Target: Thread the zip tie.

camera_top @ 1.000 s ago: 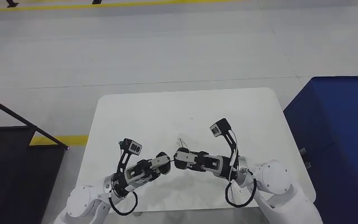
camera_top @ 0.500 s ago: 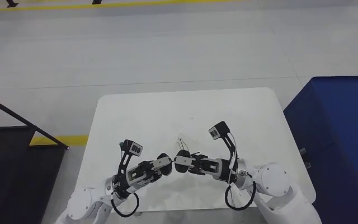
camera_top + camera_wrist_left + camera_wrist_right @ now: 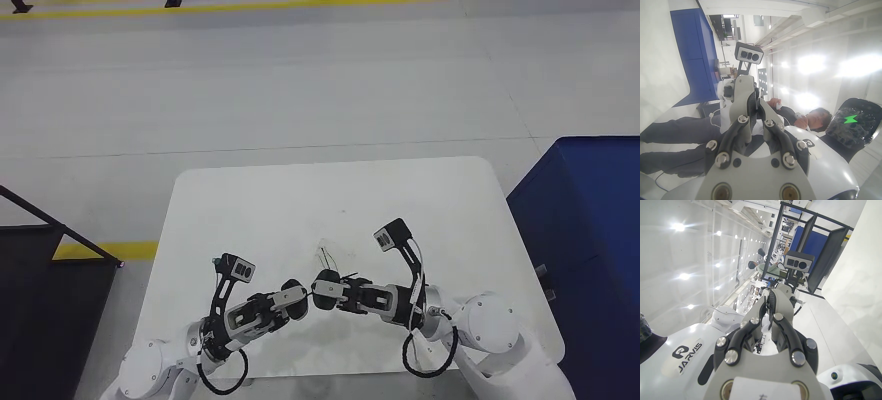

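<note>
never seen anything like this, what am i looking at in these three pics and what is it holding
It is a two-armed robot working at a white table. The wide picture comes from a camera above the arms, looking down. The other two come from a camera on each wrist, looking along that arm's own fingers, which is why the room looks tilted in them. Over the table's near side, the left gripper and the right gripper are tip to tip, each with its fingers closed. A thin strand just past them looks like the zip tie. It is too thin to tell which gripper pinches it.
</note>
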Robot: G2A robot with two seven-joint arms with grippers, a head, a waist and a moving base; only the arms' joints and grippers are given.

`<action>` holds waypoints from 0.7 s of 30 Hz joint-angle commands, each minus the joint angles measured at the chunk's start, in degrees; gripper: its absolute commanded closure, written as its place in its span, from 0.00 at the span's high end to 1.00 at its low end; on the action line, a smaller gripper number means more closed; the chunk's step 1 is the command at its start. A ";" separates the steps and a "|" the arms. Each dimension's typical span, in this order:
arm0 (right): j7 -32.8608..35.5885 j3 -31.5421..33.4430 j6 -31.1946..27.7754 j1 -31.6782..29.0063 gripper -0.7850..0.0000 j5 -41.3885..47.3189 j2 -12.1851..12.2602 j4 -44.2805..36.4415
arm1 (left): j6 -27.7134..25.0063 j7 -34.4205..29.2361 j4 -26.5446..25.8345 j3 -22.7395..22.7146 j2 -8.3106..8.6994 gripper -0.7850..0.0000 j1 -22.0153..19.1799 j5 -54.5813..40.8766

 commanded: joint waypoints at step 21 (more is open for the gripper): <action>0.11 0.30 0.13 0.67 0.00 0.39 0.20 0.66 | -1.83 0.20 -1.10 -1.22 -0.01 1.00 1.31 -0.91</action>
